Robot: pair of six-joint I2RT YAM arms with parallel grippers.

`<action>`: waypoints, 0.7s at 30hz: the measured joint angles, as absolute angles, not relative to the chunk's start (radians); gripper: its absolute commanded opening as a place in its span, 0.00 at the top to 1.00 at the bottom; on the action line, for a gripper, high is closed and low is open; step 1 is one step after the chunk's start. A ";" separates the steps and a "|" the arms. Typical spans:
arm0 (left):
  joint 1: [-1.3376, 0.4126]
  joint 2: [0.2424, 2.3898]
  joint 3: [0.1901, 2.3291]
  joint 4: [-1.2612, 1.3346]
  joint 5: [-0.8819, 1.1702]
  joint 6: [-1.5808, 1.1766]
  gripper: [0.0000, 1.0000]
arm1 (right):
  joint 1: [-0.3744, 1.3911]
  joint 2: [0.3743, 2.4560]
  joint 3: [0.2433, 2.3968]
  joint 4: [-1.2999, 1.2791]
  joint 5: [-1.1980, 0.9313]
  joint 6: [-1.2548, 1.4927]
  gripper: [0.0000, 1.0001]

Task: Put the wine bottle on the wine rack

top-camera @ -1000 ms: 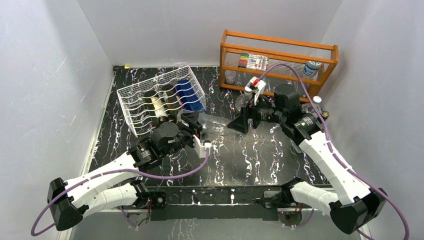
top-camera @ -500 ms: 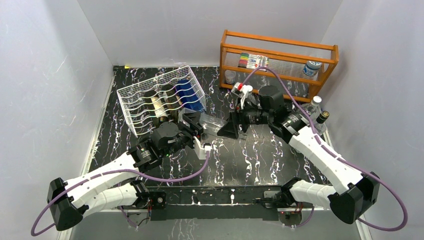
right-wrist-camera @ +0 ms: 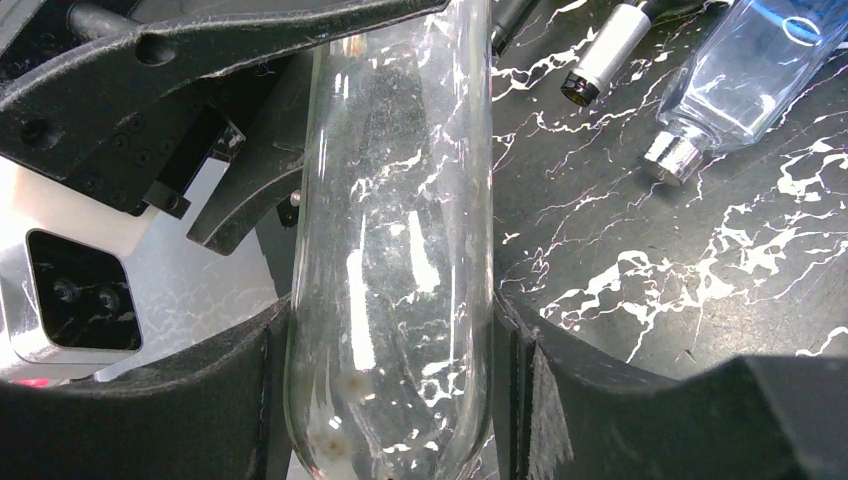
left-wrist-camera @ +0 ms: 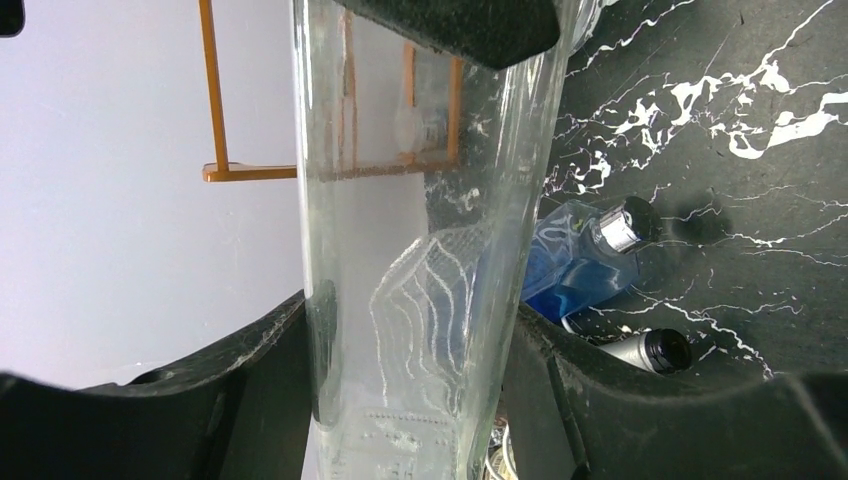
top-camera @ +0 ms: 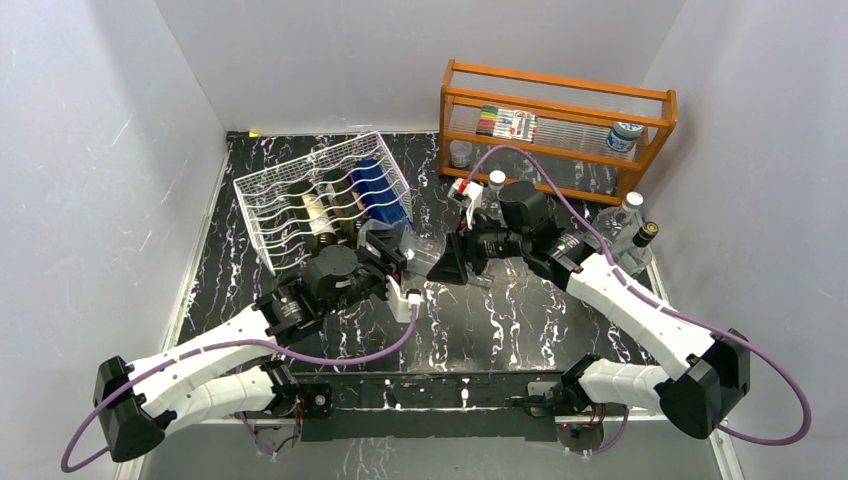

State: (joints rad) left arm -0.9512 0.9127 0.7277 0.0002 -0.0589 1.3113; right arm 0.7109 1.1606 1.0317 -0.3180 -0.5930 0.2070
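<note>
A clear glass wine bottle (top-camera: 420, 250) hangs level above the middle of the black marble table, held at both ends. My left gripper (top-camera: 385, 258) is shut on its square base end, and in the left wrist view both fingers press the glass (left-wrist-camera: 420, 200) around the left gripper (left-wrist-camera: 410, 380). My right gripper (top-camera: 452, 262) has come in from the right. In the right wrist view its fingers (right-wrist-camera: 255, 400) touch both sides of the bottle (right-wrist-camera: 395, 230). The white wire wine rack (top-camera: 265, 195) stands at the back left, just behind the left gripper.
The rack holds a blue bottle (top-camera: 378, 185) and dark bottles (top-camera: 320, 210). An orange wooden shelf (top-camera: 555, 105) with markers and jars stands at the back right. A clear bottle (top-camera: 622, 215) and a dark bottle (top-camera: 640, 240) stand at the right wall. A small capped bottle (top-camera: 495, 182) is behind the right wrist.
The right arm has swung left toward the bottle and its jaws have narrowed onto the bottle's free end. The left gripper has kept its grip and place.
</note>
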 measured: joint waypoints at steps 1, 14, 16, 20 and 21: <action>-0.951 0.912 0.728 -0.002 -0.059 1.309 1.00 | 0.714 1.161 1.032 -0.318 -0.589 0.208 0.84; -0.952 0.861 0.671 0.039 -0.089 1.201 0.02 | 0.740 1.151 1.013 -0.345 -0.511 0.222 1.00; -0.952 0.834 0.653 0.053 -0.105 1.143 0.02 | 0.740 1.143 0.996 -0.347 -0.491 0.231 1.00; -0.952 0.797 0.638 0.036 -0.134 1.021 0.02 | 0.740 1.122 0.962 -0.350 -0.463 0.244 1.00; -0.952 0.782 0.635 0.025 -0.140 0.980 0.02 | 0.740 1.118 0.951 -0.348 -0.459 0.250 1.00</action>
State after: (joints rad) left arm -0.9520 0.7822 0.6350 0.0254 -0.1398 0.9798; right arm 0.7399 1.1179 0.9508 -0.3477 -0.4587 0.2497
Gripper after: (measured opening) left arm 0.981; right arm 0.676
